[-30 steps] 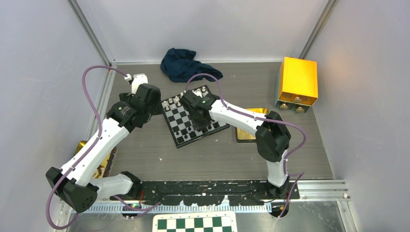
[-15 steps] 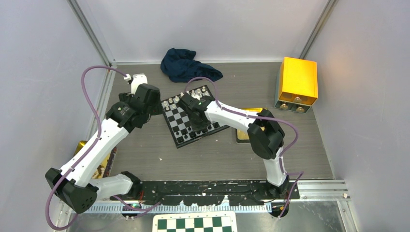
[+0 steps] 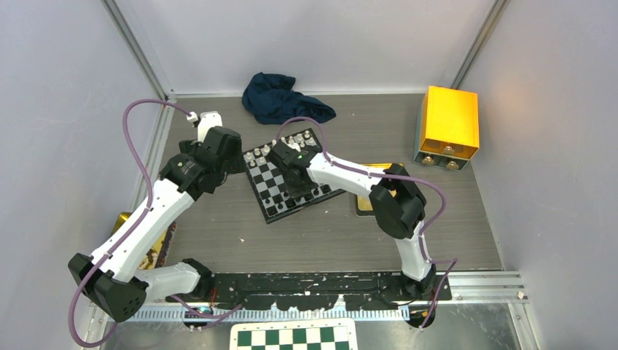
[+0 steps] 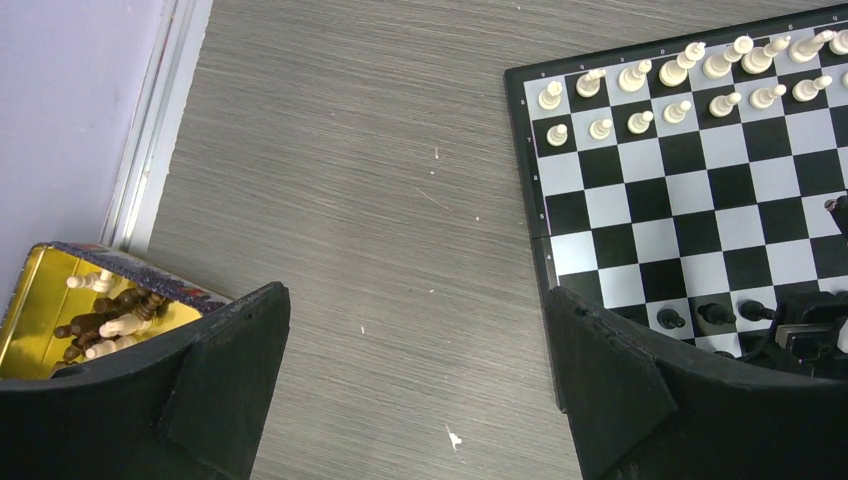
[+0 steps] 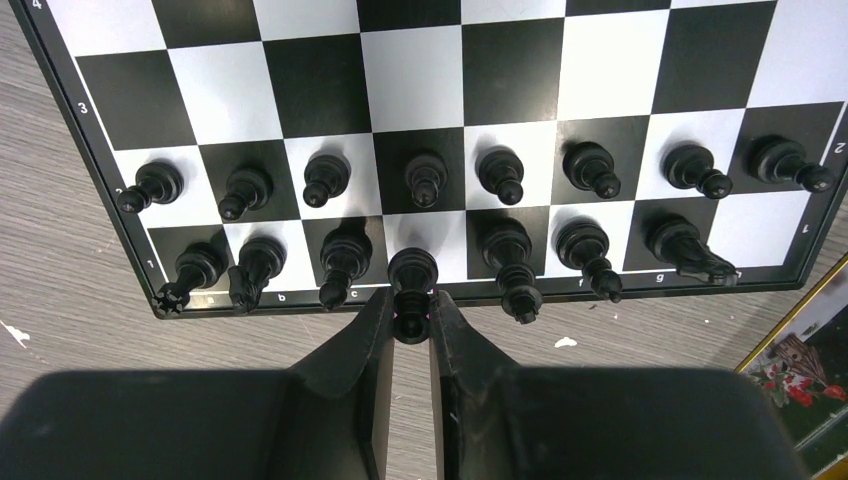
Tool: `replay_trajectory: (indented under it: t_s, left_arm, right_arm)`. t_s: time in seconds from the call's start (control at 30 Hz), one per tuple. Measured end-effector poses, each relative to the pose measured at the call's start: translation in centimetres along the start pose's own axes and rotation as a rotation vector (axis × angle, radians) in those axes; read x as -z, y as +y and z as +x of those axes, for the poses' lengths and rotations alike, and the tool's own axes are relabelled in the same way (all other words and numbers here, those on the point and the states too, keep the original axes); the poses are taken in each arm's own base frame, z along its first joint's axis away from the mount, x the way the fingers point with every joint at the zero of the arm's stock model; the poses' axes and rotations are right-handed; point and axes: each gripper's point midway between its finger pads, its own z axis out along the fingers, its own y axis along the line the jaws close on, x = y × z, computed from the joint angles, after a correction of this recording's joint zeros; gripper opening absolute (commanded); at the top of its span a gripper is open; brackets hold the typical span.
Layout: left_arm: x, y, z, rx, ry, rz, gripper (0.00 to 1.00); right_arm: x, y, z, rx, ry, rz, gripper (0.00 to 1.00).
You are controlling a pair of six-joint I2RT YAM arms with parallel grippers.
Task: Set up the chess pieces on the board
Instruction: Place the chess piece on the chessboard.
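At the board (image 5: 412, 70) edge, right tool (image 5: 411, 306) pinching a black piece (image 5: 412, 270), left tool (image 4: 412, 300) spread wide, empty

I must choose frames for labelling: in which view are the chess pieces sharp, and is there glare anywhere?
Right wrist: black pieces sharp, with short soft shadows. Left wrist: white pieces sharp, gold tin shines. Top view: both too small to judge.

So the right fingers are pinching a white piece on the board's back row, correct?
No, the piece pinched by the right fingers on the board's back row is black, not white; the right wrist view shows it.
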Motion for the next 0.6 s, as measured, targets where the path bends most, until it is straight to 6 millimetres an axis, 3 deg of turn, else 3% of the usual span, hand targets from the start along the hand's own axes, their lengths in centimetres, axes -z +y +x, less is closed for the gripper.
replay_trajectory:
  t_s: [0.6]
  left_arm:
    - [-0.02,0.03,0.03,-0.010,0.000,0.000,1.00]
  right_arm:
    - [-0.74,-0.69,-0.08,-0.016,0.011,0.009,0.01]
